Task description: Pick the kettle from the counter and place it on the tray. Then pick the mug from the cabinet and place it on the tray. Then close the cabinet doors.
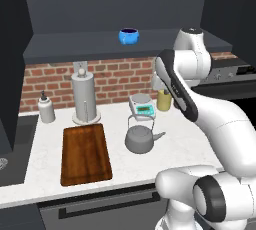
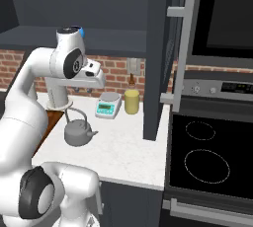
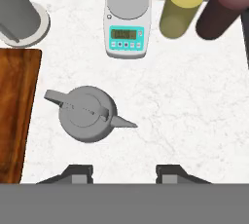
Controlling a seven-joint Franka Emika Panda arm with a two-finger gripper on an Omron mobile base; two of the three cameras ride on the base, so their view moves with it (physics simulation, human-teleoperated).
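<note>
While the two-finger gripper (image 3: 124, 173) hangs above the white marbled stone counter (image 1: 180, 146), jaws apart with nothing between them, bare worktop runs from the near edge up to the squat grey metal kettle (image 1: 139, 139). The kettle stands upright just right of the flat dark-brown wooden tray (image 1: 85, 154), not touching it, thin wire handle arched over the lid, short spout pointing right. Farther back sit a white digital scale (image 1: 141, 105) and a yellow jar (image 1: 164, 100). The small bright blue mug (image 1: 129, 36) stands on the dark cabinet shelf (image 1: 75, 49) above; a charcoal door (image 2: 160, 63) hangs open at right.
</note>
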